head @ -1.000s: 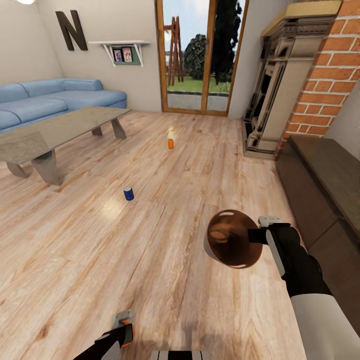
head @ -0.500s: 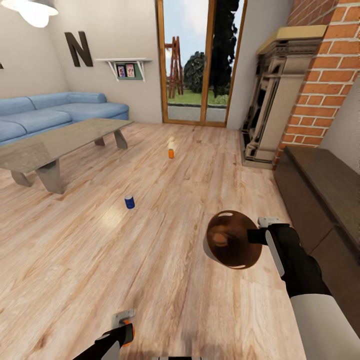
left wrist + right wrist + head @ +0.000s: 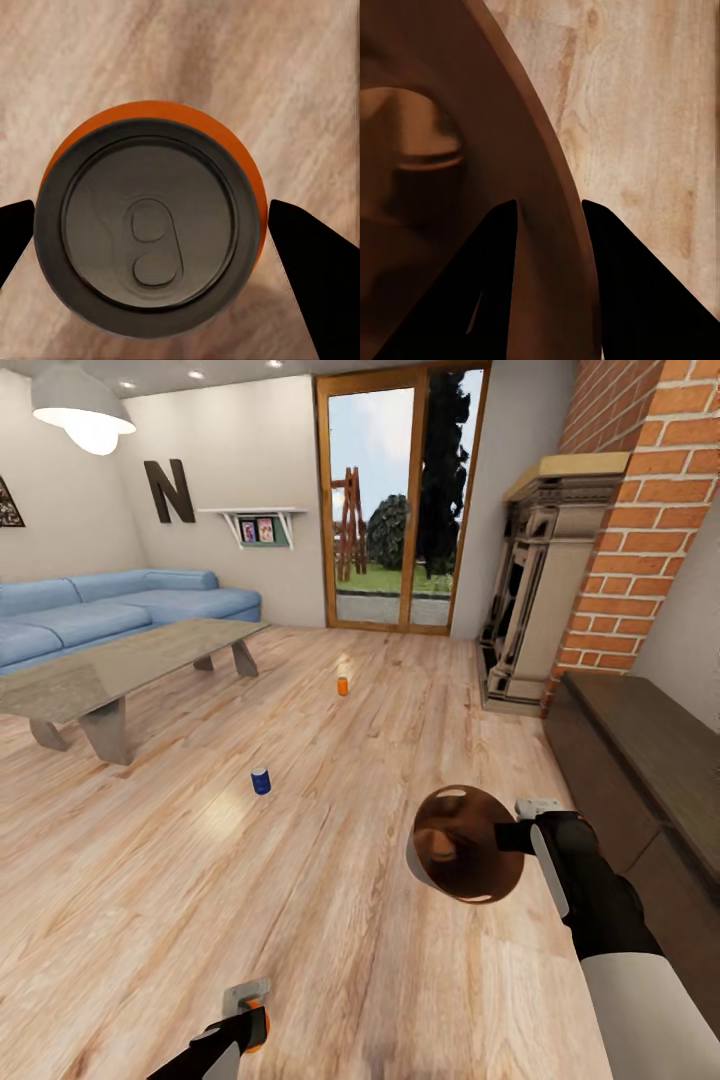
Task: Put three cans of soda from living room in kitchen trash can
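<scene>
On the orange-brown plank floor of the living room a blue can of soda [image 3: 260, 780] stands upright, with an orange can [image 3: 342, 685] farther off toward the glass doors. My left gripper [image 3: 249, 1012] is low at the near edge, shut on a reddish-orange can [image 3: 258, 1029]. In the left wrist view that can [image 3: 150, 225] shows its grey top between the two fingers [image 3: 309, 266]. My right gripper [image 3: 515, 832] is shut on the rim of the tash can [image 3: 470, 865], tipped so its glossy brown inside faces me. The rim [image 3: 547, 187] sits between the right fingers [image 3: 619, 270].
A grey-topped low table [image 3: 120, 660] and a blue sofa [image 3: 110, 610] stand at the left. The brick fireplace [image 3: 560, 590] and a dark low cabinet [image 3: 650, 750] line the right side. Wood-framed glass doors [image 3: 400, 500] close the far wall.
The head view has tilted upward, bringing the ceiling lamp into view and shifting the floor cans lower in the picture. Both grippers keep their holds in the same places.
</scene>
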Controlling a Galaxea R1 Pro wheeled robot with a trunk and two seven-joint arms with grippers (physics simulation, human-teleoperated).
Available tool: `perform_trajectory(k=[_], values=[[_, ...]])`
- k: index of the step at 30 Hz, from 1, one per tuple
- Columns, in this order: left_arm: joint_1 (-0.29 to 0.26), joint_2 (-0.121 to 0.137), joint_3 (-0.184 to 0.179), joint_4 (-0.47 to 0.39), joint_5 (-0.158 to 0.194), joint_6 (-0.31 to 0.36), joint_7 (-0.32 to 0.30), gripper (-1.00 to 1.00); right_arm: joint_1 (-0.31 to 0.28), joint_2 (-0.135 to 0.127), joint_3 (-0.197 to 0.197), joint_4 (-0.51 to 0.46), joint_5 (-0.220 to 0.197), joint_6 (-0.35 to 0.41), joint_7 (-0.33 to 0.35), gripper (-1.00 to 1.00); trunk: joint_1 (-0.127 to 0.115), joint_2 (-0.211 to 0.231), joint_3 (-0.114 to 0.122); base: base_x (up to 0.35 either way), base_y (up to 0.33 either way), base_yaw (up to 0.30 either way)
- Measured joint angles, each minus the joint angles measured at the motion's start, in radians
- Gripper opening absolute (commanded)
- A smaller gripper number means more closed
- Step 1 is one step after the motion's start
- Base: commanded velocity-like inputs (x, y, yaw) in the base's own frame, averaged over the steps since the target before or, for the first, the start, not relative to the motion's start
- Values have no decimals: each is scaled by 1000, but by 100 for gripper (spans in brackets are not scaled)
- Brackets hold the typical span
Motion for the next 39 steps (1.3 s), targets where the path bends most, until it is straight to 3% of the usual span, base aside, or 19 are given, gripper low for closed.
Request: perform_trajectory(k=[11,17,23,28,33,39], values=[[0,0,-1,-1,0,1,0,-100,0,1,2,7,0,0,0,-100,-5,3,42,0,0,0],[0,1,0,-17,0,2,-3,-100,1,1,43,18,-9,0,1,-100,-8,4,66,0,0,0],[0,6,-1,-163,1,29,-5,-100,1,1,56,39,1,0,-1,-100,-10,5,89,0,0,0],[3,6,1,-362,6,146,-6,-100,1,1,60,84,-2,0,-4,-100,-13,7,108,0,0,0],[12,6,4,-498,8,242,-5,-100,0,1,61,128,0,0,-6,-100,-32,41,124,0,0,0],[61,7,7,-734,10,398,-4,-100,-1,1,71,196,0,0,-7,-100,-55,83,143,0,0,0]])
